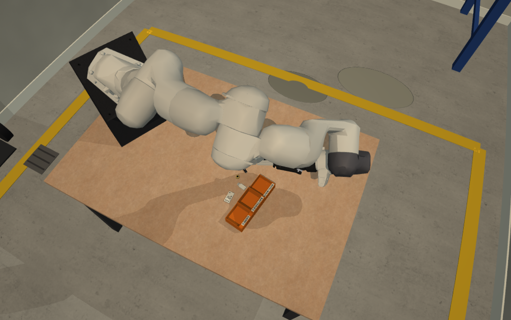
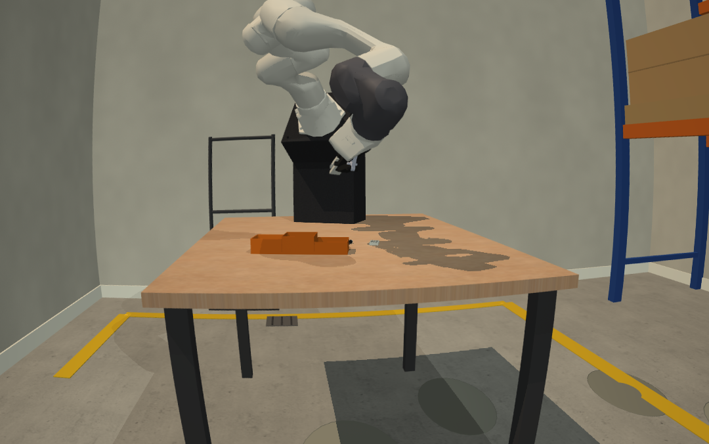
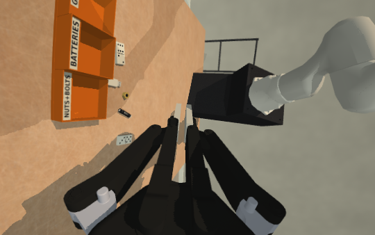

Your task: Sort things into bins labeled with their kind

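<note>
And the gripper [image 1: 272,165] [image 2: 343,166] [image 3: 182,111] is closed on nothing, centre of the wrist frame, with the orange bins [image 1: 245,206] [image 2: 299,245] [image 3: 54,69] standing upper left!

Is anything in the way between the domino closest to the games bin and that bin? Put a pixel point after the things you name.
Nothing visible stands between the domino [image 1: 228,197] [image 2: 373,242] [image 3: 120,53] and the games bin [image 1: 233,225] [image 2: 332,246] [image 3: 110,17]. The bin's own raised side wall is the only barrier, so lifting over it should probably do.

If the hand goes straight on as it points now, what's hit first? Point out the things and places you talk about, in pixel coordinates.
Likely the tabletop [image 1: 282,256] [image 2: 314,277] [image 3: 167,52] near the black pedestal [image 1: 124,135] [image 2: 329,193] [image 3: 212,94], or the pedestal itself; depth is unclear.
</note>
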